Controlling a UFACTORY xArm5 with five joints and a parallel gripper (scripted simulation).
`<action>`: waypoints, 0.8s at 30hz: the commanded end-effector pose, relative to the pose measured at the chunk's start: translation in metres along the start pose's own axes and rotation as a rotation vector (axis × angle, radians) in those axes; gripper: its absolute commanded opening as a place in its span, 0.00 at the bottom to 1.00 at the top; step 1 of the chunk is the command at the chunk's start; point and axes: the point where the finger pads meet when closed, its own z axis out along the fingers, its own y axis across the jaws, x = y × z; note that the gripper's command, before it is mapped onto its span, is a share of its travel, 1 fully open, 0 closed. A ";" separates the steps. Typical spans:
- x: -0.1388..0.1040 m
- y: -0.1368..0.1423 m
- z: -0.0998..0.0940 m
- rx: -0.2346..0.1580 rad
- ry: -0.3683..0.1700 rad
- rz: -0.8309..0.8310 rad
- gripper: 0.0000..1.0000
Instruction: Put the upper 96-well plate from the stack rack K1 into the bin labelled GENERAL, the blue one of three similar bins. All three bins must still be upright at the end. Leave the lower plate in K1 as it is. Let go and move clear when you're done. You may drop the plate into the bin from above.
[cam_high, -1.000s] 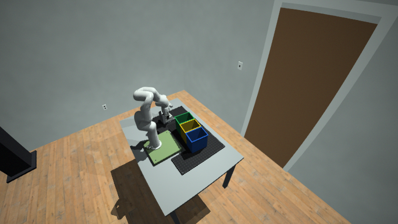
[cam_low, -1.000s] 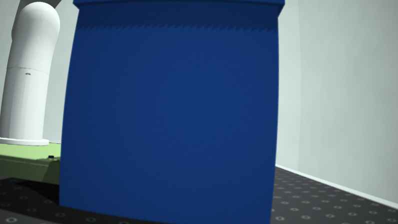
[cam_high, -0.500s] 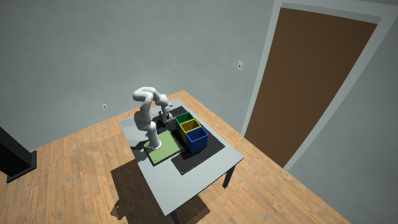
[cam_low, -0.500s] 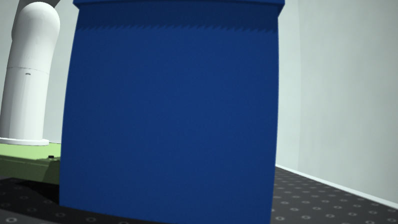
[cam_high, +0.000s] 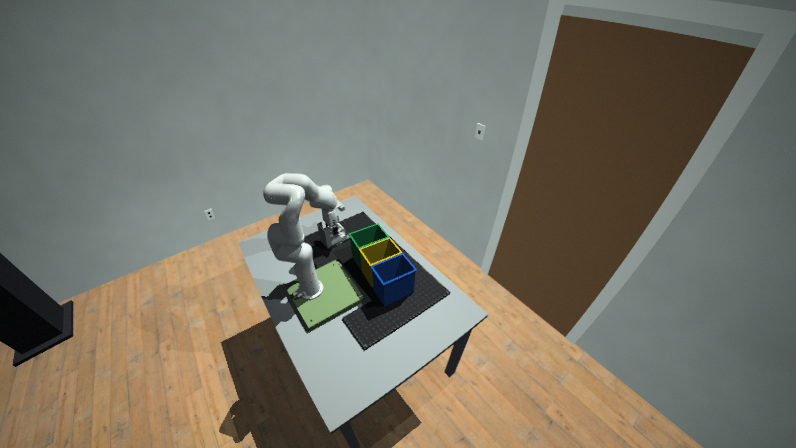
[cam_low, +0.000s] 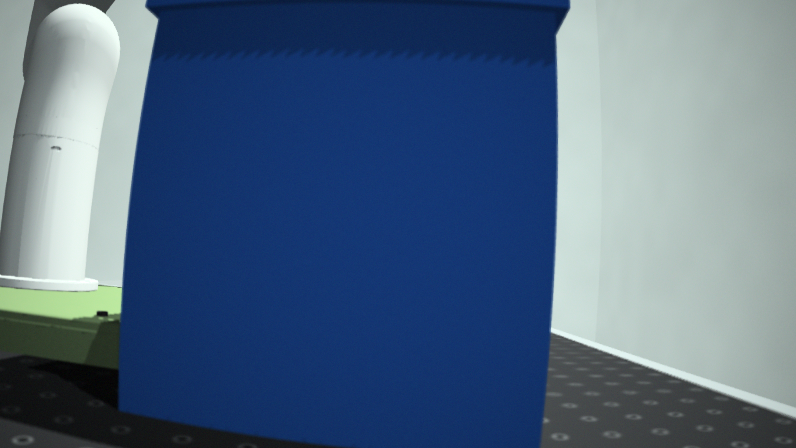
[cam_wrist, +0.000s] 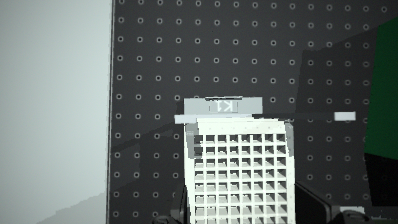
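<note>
A: Where do we find the upper 96-well plate (cam_wrist: 240, 170)?

B: In the wrist view it fills the lower middle, a white grid of square wells, slightly tilted. It sits between the fingers of the gripper (cam_high: 332, 233), which are clamped on it and stand wide because the plate is wide. We see only dark finger parts at the bottom corners of that view.

A: And the rack?

B: Stack rack K1 (cam_wrist: 222, 106) shows just beyond the plate's far edge, a grey block with its label reading mirrored. A thin grey ledge runs out to either side of it. Whether the plate touches the rack, we cannot tell. The lower plate is hidden from us.

A: What lies under all that?

B: The black perforated board (cam_wrist: 165, 60), with the grey table (cam_wrist: 50, 100) to the left of it. A strip of the green bin (cam_wrist: 385, 90) shows at the right edge of the wrist view.

A: How do the bins stand?

B: From the top view we see three in a row, all upright: the green bin nearest the gripper, the yellow bin (cam_high: 380, 250) in the middle, then the blue bin (cam_high: 394, 278) at the end farthest from the rack. The blue one's wall fills most of the exterior view.

A: And the arm?

B: The arm (cam_high: 289, 222) rises from a green base plate (cam_high: 334, 303) beside the board and bends over towards the rack. Beyond the table we see a wooden floor (cam_high: 139, 333) and a brown door (cam_high: 607, 155).
</note>
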 end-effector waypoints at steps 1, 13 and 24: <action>0.001 -0.001 -0.009 0.002 0.002 0.000 0.00; 0.001 -0.001 -0.025 0.002 0.002 0.000 0.00; 0.001 0.000 -0.040 0.002 0.002 0.000 0.00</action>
